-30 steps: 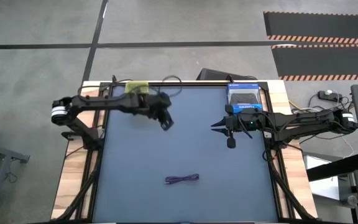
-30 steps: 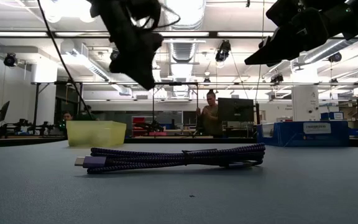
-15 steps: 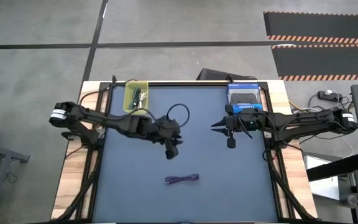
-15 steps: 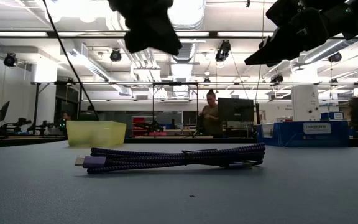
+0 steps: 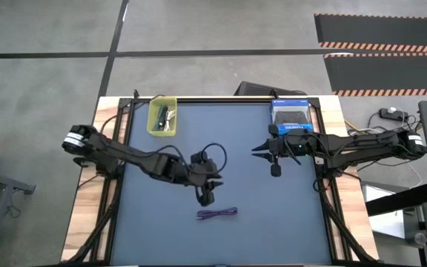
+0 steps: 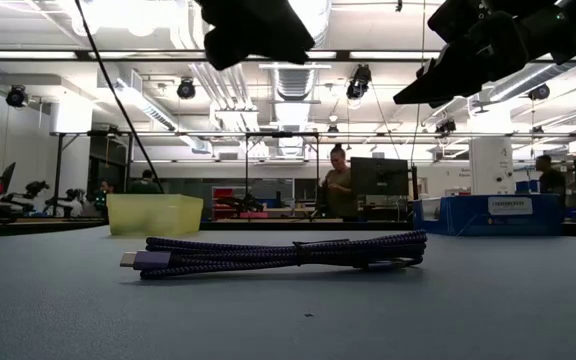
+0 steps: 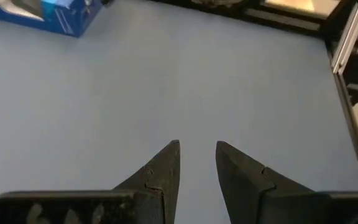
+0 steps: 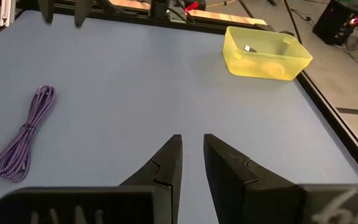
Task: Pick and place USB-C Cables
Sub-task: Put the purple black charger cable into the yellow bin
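Over the last second the left tool (image 5: 206, 199), its fingers slightly spread and empty, has swung away from the yellow bin (image 5: 162, 116) to hover just beside the purple cable (image 5: 218, 213) on the counter (image 5: 273, 215), apparently preparing a pick, while the right tool (image 5: 275, 170) waits.

purple cable (image 6: 278, 254) on table (image 6: 468, 300), yellow bin (image 6: 155, 214) behind

Two arms, dark, slender, jointed. Left arm (image 5: 136, 158): pale silver collar at shoulder, centre left of the high view; thin black cable looped beside wrist. Right arm (image 5: 354, 146): matching collar at right edge. Fingers (image 8: 166, 163): black, tapered wedges.
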{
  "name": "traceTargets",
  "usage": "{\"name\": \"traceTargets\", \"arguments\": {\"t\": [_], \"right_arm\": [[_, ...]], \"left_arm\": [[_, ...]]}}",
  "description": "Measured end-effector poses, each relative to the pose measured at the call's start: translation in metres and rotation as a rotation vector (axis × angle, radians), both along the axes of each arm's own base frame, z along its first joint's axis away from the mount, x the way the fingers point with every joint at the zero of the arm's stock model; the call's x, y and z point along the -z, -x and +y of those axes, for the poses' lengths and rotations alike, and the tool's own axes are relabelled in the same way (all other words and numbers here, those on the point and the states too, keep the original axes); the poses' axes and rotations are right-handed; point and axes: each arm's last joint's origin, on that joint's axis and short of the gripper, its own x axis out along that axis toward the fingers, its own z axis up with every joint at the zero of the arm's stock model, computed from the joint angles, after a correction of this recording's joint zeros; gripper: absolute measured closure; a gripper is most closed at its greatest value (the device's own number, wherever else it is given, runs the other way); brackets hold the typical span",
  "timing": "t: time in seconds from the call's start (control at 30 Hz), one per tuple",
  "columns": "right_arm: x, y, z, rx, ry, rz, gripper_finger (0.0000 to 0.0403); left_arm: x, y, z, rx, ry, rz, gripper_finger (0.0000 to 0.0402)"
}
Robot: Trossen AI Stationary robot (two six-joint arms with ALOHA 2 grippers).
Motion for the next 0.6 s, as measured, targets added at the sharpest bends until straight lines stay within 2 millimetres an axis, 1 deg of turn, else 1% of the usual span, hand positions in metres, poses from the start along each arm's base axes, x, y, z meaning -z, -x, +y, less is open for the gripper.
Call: {"name": "traceTargets", "arguments": {"t": [0.3,0.43,0.6], "right_arm": [[0.0,0.0,0.0,0.003,-0.008,-0.001,0.0346],[0.0,0.0,0.0,0.003,-0.008,-0.001,0.0346],[0.0,0.0,0.0,0.005,-0.012,-0.001,0.0346]], "left_arm": [[0.04,-0.016,-0.013,0.03,-0.027,0.11,0.0314],[0.061,-0.022,-0.021,0.078,-0.013,0.177,0.0314],[0.082,-0.025,-0.032,0.12,-0.013,0.237,0.0314]]}}
